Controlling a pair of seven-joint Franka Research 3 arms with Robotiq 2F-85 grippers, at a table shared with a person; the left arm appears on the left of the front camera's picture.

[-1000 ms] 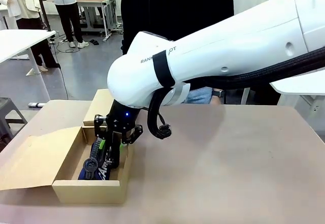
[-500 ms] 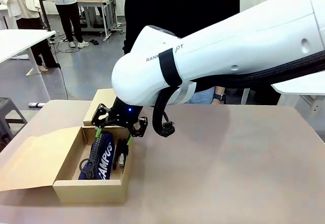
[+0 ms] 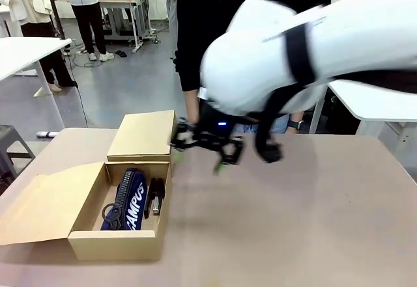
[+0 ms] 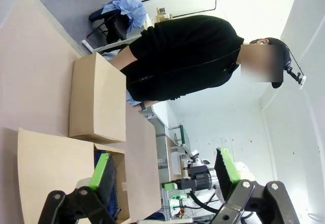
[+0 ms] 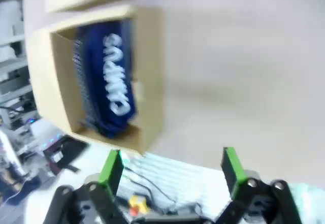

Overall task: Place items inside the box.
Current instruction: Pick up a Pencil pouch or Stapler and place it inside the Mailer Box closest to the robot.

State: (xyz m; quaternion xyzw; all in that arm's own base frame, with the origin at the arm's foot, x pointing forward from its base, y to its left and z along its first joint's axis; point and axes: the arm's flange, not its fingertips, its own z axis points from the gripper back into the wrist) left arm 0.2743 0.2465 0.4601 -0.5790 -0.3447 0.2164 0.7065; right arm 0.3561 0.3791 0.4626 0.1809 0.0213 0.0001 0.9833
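From my front camera I saw the right arm's jaws [image 3: 201,150] spread wide and holding nothing, blurred, hanging above the table [image 3: 293,222] just past the right wall of the box [image 3: 111,243]. The box sat at the table's left side, open with the flap [image 3: 39,205] folded out to the left, and a separate closed box stood behind it. Inside the open box the navy "CAMPUS" pouch [image 3: 132,204] lay lengthwise, with a black stapler [image 3: 155,199] beside it against the right wall and a dark item I could not identify at the pouch's near end. My right wrist camera, smeared, looked past its parted green pads [image 5: 112,167] at the pouch [image 5: 112,76] in the box [image 5: 150,82]. On the left wrist camera the left jaws [image 4: 165,173] stood apart and empty, with the box [image 4: 99,102] and a person in a black top [image 4: 177,56] standing at the far side of the table.
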